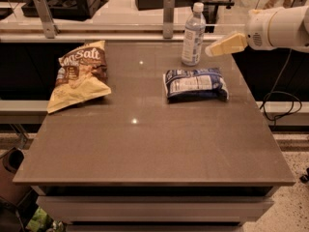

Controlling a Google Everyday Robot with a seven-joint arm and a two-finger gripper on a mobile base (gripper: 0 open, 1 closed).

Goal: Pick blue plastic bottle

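Observation:
The blue plastic bottle [193, 34] stands upright near the table's far edge, clear with a white cap and a pale blue-white label. My gripper [212, 50] reaches in from the right on a white arm [277, 29]. Its yellowish fingers [226, 44] point left at the bottle at about label height. The tip sits just right of the bottle, a small gap apart. Nothing is held.
A flat blue-white snack packet [195, 84] lies just in front of the bottle. A yellow-brown chip bag [77, 75] lies at the table's [154, 149] left. A raised ledge with metal posts [168, 9] runs behind the table. Cables hang at the right.

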